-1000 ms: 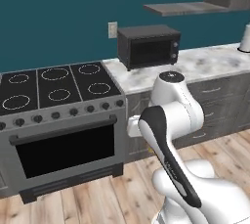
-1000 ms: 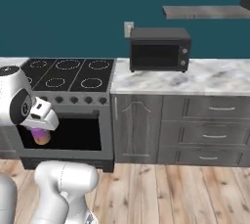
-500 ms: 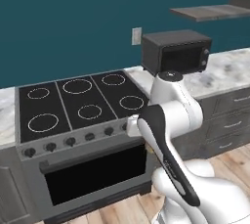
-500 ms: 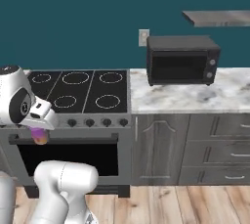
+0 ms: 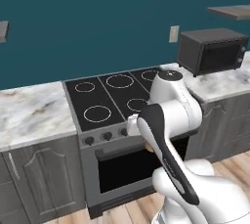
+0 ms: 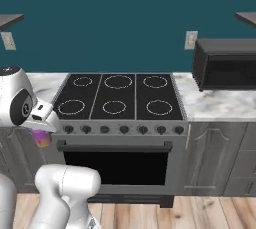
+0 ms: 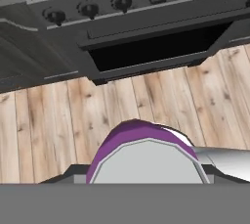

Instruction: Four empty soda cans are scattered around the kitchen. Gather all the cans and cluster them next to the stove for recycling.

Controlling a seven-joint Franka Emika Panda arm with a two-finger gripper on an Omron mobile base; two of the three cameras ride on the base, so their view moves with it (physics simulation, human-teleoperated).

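A purple-magenta soda can (image 7: 142, 155) with a silver top sits right under the hand camera, over the wooden floor. In the right base view the same can (image 6: 41, 137) hangs below the white hand, in front of the stove's left front corner. My gripper (image 6: 42, 134) is shut on it, held low, at oven-handle height. The black stove (image 6: 118, 94) with its ringed burners stands straight ahead, also seen as the stove (image 5: 112, 98) behind my arm. Its oven door (image 7: 156, 49) and knobs run across the top of the hand view. The red can is out of view.
A black microwave (image 6: 225, 64) stands on the marble counter (image 6: 215, 104) right of the stove. More marble counter (image 5: 29, 113) lies to the stove's left, over grey cabinets (image 5: 39, 179). Wooden floor (image 7: 49, 120) stretches in front of the oven.
The base has driven left, so the whole scene slid right: the stove is now centred and the microwave is at the right edge. The arm's pose and its hold on the can are unchanged.
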